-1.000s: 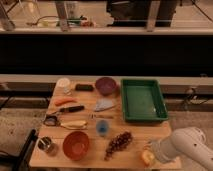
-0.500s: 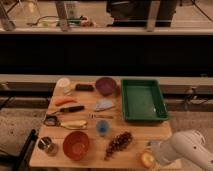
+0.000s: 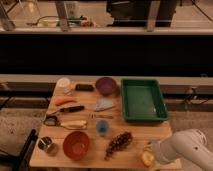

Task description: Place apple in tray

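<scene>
Low, arm (image 3: 184,147) bent, claw (image 3: 150,155) almost shut beside apple (image 3: 146,159)

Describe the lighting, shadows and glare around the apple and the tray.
Camera view: warm, dim light on the wooden table; the band behind it is near black, the top background bright. Camera view: the green tray has a soft pale sheen on its floor, no hard glare. Camera view: the white gripper, almost shut beside the apple at the table's front right, stands out bright.
</scene>
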### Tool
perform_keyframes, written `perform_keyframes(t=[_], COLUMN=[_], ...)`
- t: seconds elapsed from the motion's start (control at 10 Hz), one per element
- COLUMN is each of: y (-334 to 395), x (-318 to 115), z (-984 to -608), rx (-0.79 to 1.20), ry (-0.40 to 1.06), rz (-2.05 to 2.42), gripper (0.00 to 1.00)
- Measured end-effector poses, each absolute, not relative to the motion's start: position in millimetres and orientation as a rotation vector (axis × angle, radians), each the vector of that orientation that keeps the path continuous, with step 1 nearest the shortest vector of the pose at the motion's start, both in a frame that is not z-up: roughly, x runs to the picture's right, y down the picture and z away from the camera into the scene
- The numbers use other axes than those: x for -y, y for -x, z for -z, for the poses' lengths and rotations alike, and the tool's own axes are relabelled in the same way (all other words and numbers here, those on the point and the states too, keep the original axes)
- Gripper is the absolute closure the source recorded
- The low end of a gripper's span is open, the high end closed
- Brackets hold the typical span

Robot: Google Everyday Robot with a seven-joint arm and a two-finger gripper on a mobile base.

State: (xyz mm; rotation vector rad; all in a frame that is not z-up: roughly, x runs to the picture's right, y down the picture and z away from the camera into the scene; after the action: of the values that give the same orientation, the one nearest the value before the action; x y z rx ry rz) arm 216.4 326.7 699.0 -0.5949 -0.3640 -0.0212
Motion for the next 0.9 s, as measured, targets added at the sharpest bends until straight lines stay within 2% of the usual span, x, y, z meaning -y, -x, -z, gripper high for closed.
perform_keyframes(t=[0.4, 0.9], y=[-209.0, -210.3], x=[-290.2, -201.3], z=[-688.1, -684.1], rx=[0.352, 0.359], ry=[0.525, 0.428], rz=[0.081, 0.203], gripper=[1.0, 1.0])
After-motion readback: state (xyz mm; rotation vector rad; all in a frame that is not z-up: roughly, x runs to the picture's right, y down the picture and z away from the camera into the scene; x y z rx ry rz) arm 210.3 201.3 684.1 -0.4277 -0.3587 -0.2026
